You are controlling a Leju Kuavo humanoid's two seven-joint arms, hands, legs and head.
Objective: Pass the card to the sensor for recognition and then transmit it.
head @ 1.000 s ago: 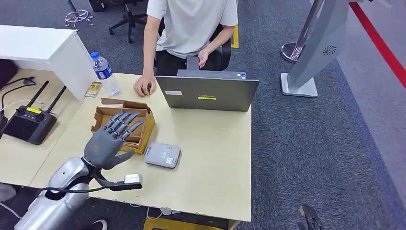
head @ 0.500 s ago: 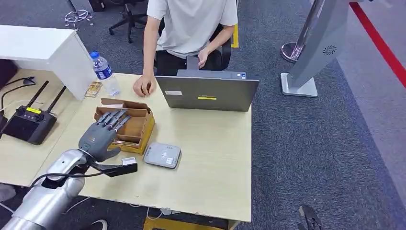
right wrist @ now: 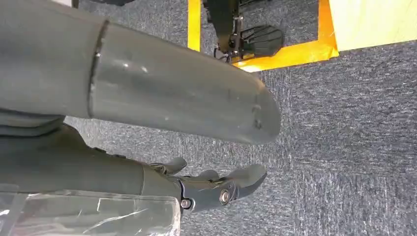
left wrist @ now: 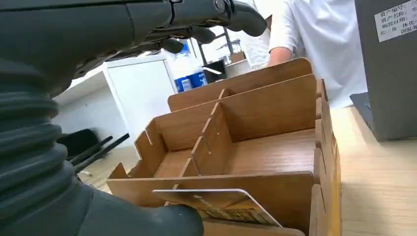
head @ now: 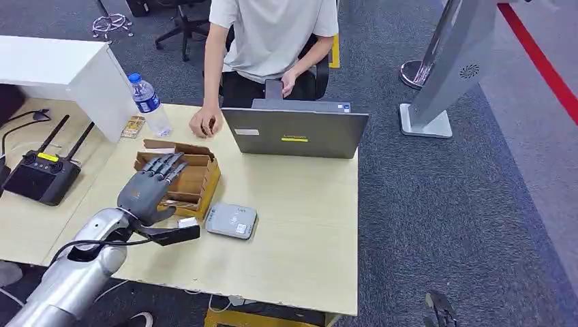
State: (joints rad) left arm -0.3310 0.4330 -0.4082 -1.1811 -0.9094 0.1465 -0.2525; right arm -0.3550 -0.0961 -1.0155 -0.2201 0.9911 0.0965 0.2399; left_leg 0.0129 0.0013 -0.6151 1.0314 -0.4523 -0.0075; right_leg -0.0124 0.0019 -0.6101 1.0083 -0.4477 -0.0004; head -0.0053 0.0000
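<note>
The left hand (head: 144, 192) is over the near part of the wooden box (head: 198, 178), with its fingers spread and nothing in them. Just under it, by the thumb, the card (left wrist: 216, 205) stands in the nearest slot, with its long side running along the box's front wall. The grey sensor (head: 232, 221) lies on the table just beside the box, a bit to the right. The right hand (right wrist: 216, 189) hangs low over the carpet, holding nothing, so the left hand is much nearer.
</note>
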